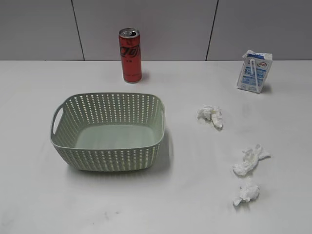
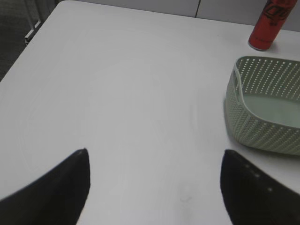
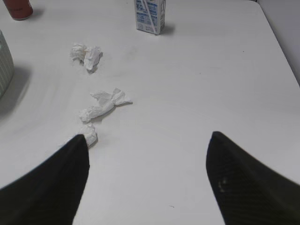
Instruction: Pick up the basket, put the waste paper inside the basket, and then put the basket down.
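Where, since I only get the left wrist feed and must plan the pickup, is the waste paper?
Observer: Three crumpled wads lie on the table right of the basket: far wad, middle wad, near wad.
Operator: Anything else there?
Observer: A milk carton stands upright at the back right, apart from them.
Operator: Right gripper holding anything?
Observer: No, the right gripper is open and empty, well above the table.

red can (image 1: 130, 55) with illegible black script, milk carton (image 1: 255, 71) logo unreadable
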Robot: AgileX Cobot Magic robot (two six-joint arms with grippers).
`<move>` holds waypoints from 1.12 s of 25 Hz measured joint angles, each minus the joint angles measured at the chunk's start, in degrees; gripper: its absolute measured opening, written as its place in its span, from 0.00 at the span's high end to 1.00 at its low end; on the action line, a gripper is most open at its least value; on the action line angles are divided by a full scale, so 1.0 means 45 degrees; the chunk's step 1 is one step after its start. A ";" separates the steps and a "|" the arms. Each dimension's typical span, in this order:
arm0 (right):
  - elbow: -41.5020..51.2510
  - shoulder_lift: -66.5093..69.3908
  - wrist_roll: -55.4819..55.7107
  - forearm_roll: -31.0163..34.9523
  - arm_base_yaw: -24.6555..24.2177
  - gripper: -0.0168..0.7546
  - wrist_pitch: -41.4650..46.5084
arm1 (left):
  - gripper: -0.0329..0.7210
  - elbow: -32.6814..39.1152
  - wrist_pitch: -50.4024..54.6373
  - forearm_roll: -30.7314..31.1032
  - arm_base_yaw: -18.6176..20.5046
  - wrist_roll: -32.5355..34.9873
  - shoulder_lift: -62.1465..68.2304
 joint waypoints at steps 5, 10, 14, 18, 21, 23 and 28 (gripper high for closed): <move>0.0000 0.0000 0.0000 0.0000 0.0000 0.22 0.0000 | 0.09 0.0000 0.0000 0.0000 0.0000 0.0000 0.0000; 0.0000 0.0000 0.0000 0.0000 0.0000 0.22 0.0000 | 0.11 0.0000 0.0000 0.0000 0.0000 0.0000 0.0000; 0.0000 0.0000 0.0000 0.0000 0.0000 0.22 0.0000 | 0.14 0.0000 0.0000 0.0000 0.0000 0.0000 0.0000; 0.0000 0.0000 0.0000 0.0000 0.0000 0.22 0.0000 | 0.17 0.0000 -0.0045 0.0000 0.0000 0.0000 0.0144; 0.0000 0.0000 0.0000 0.0000 0.0000 0.22 0.0000 | 0.18 -0.0169 -0.0392 -0.0098 0.0000 0.0140 0.1139; 0.0000 0.0000 0.0000 0.0000 0.0000 0.22 0.0000 | 0.18 -0.0416 -0.0968 -0.0354 0.0000 0.0423 0.2052; 0.0000 0.0000 0.0000 0.0000 0.0000 0.22 0.0000 | 0.18 -0.1019 -0.2658 -0.0790 -0.0352 0.0687 0.4556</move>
